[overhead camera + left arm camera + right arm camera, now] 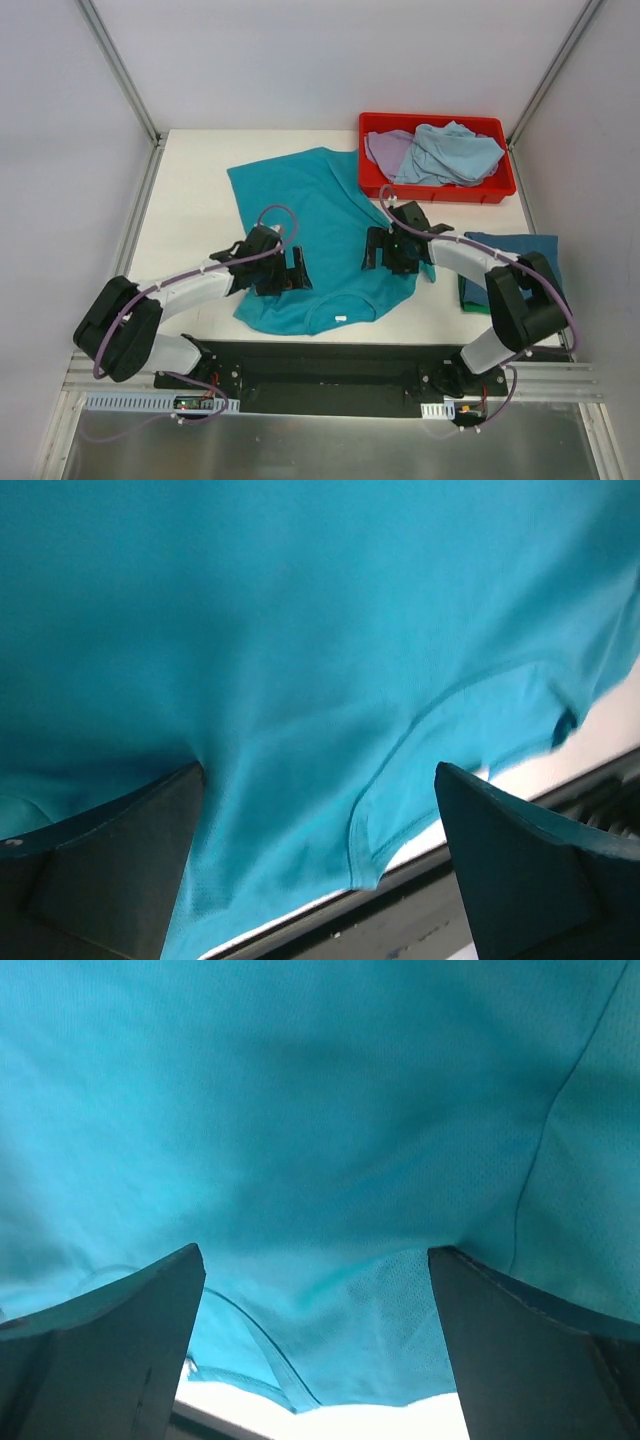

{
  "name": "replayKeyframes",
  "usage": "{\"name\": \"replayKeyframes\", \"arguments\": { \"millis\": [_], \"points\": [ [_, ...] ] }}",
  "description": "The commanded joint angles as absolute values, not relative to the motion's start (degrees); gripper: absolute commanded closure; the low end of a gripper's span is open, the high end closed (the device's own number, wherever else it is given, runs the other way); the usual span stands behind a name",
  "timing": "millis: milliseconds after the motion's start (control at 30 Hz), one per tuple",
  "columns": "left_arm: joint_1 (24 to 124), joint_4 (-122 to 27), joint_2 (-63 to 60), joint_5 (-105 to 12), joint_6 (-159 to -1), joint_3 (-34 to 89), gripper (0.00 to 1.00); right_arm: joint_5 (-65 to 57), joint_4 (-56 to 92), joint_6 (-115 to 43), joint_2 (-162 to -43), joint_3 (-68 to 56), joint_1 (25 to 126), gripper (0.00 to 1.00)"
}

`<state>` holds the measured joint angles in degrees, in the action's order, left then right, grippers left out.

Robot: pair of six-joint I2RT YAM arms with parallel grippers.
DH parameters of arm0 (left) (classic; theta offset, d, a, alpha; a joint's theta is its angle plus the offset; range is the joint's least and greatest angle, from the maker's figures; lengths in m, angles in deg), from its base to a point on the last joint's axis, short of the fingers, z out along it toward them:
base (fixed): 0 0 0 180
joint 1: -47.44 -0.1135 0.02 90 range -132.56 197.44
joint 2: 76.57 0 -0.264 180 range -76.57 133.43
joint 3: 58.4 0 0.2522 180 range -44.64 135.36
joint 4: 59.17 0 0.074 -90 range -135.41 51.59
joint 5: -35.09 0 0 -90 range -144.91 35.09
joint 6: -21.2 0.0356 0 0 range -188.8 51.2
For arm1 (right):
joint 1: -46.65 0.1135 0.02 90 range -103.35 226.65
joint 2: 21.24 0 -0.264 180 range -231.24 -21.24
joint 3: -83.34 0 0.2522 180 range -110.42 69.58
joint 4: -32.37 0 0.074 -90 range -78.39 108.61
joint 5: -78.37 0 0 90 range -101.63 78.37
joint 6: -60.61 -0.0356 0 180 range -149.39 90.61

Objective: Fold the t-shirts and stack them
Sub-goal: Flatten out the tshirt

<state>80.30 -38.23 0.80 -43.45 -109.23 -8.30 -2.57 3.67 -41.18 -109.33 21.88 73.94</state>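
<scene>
A teal t-shirt (320, 235) lies spread on the white table, collar toward the near edge. My left gripper (291, 274) is open and sits low over the shirt's near left part; in the left wrist view its fingers (110, 870) straddle teal cloth (300, 680) beside the collar seam. My right gripper (385, 250) is open over the shirt's near right part; its wrist view shows cloth (320, 1140) between the spread fingers (530, 1350). A folded stack of dark teal and green shirts (515, 265) lies at the right, partly hidden by the right arm.
A red bin (437, 188) at the back right holds crumpled lilac and grey-blue shirts (440, 152). The black base rail (330, 365) runs along the near table edge. Grey walls close in the sides.
</scene>
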Motion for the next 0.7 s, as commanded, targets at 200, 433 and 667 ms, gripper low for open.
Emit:
{"name": "replayKeyframes", "arguments": {
  "millis": [200, 433, 667],
  "points": [
    [100.78, -42.77, 2.18, -42.42, -119.34, -10.02, 0.01, -5.99, -4.76, -34.94, -125.38, 0.25, 73.37, 0.03],
    [102.55, -43.22, -0.09, -45.75, -111.79, -0.79, 0.01, -17.15, -11.27, -30.97, -117.41, -1.80, 73.37, 0.04],
    [89.84, -36.88, -5.19, -55.35, -107.92, 1.60, 0.01, -12.35, -7.86, -36.85, -99.40, 14.89, 78.63, 0.04]
  ]
}}
